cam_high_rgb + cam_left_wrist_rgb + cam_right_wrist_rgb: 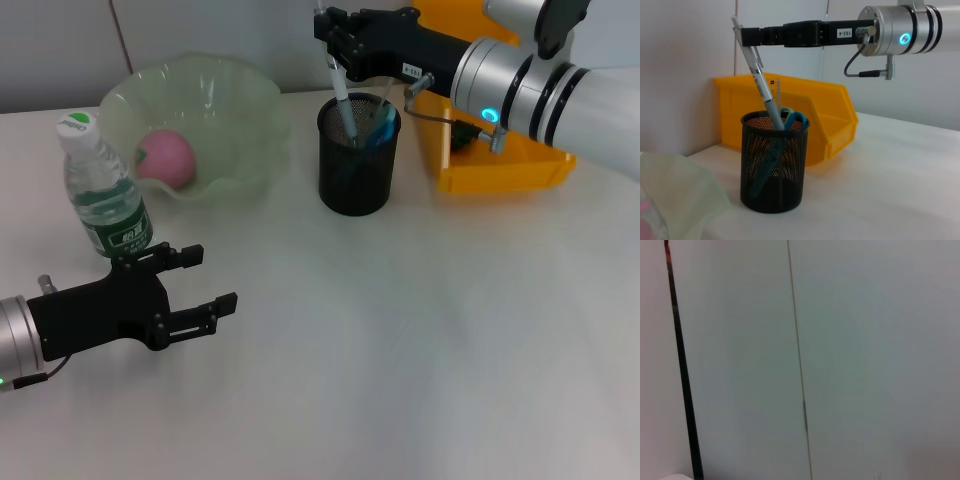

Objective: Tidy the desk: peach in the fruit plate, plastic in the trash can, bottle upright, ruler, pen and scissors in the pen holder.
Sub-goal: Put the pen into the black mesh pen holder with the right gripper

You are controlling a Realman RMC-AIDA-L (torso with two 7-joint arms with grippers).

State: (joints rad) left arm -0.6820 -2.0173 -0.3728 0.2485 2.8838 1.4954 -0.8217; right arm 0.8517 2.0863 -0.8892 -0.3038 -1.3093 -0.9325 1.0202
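Nearest me, the left claw (195, 290) hung spread and idle low over the bench (400, 350). Farther back, the right claw (335, 45) pinched the pen (343, 100) by its top, directly above the pen holder (358, 155). The pen's long axis leaned a little off upright, tip already inside the rim.

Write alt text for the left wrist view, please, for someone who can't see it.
A robot's right gripper reaches in from the right and holds a pen tilted into a black mesh pen holder, which already contains blue-handled scissors and a clear ruler. A yellow bin stands behind it on a white table.
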